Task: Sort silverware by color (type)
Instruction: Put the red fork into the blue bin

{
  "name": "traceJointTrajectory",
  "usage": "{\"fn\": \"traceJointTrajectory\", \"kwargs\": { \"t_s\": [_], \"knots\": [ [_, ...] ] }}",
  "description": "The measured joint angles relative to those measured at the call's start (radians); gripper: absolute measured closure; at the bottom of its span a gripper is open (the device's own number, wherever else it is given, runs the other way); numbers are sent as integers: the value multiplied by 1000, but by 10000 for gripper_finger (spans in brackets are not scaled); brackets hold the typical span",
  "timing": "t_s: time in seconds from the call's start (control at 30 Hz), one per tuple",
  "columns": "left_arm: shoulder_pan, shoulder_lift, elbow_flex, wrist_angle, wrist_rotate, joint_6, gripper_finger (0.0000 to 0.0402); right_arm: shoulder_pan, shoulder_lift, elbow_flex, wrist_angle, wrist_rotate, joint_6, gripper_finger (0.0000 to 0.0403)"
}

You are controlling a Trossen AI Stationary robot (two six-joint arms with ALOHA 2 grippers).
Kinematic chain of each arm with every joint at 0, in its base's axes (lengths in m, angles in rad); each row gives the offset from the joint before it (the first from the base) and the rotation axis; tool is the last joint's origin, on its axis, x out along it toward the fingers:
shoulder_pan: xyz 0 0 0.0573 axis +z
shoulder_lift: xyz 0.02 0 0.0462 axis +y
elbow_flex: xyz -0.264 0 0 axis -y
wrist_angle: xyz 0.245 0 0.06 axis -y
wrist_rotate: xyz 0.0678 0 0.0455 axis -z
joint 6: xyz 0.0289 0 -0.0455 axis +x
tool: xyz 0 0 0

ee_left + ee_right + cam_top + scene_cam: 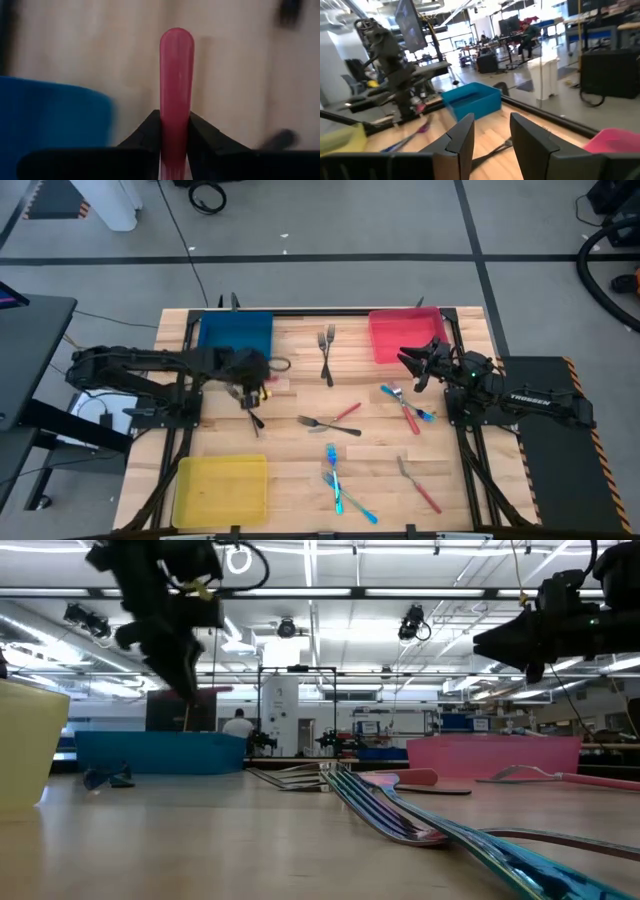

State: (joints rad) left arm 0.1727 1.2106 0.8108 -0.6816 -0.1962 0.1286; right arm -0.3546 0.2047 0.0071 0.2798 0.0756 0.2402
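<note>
My left gripper (pixel 252 392) hangs above the table just near of the blue tray (pixel 236 335), shut on a red-handled utensil (pixel 176 75). Its head is hidden behind the fingers in the left wrist view. My right gripper (pixel 412 365) waits open, level, beside the red tray (pixel 405 335), with nothing between its fingers (pixel 460 137). Loose silverware lies flat on the wood: dark forks (pixel 326 350), a dark fork crossed with a red piece (pixel 335 423), a blue and red pair (pixel 405 405), blue pieces (pixel 335 480), and a grey and red piece (pixel 418 485). My left gripper pinches the utensil's red handle (pixel 175 117) between its two fingers, back from the rounded free end (pixel 176 37), which juts out ahead of the fingertips. The fingers slant down from the table's left side. The low view shows the gripper well above the tabletop.
A yellow tray (pixel 222 488) sits at the near left corner. The blue tray is at the far left and the red tray at the far right. Dark silverware lies on the wood between the trays on the left half. The table frame's dark rails run along both sides.
</note>
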Motion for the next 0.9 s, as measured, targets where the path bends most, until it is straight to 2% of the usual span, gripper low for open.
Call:
{"fn": "traceJointTrajectory", "kwargs": {
  "t_s": [0.17, 0.37, 0.53, 0.63, 0.77, 0.9],
  "knots": [
    [134, -1, 118, -51, -13, 143, 338, 0, 0, 0, 0, -43, 36, 269],
    [352, 0, 166, -71, -3, 267, 338, 0, 0, 0, -6, -82, 59, 269],
    [564, 36, 164, -56, 69, 303, 338, 1, 18, 0, -14, -99, 123, 269],
    [668, 75, 164, -30, 150, 303, 338, 1, 35, 0, -32, -116, 156, 269],
    [741, 158, 164, -13, 236, 303, 338, 1, 65, 0, -34, -127, 180, 269],
    [756, 248, 164, -15, 255, 306, 338, 1, 93, 0, -34, -127, 180, 269]
  ]
}}
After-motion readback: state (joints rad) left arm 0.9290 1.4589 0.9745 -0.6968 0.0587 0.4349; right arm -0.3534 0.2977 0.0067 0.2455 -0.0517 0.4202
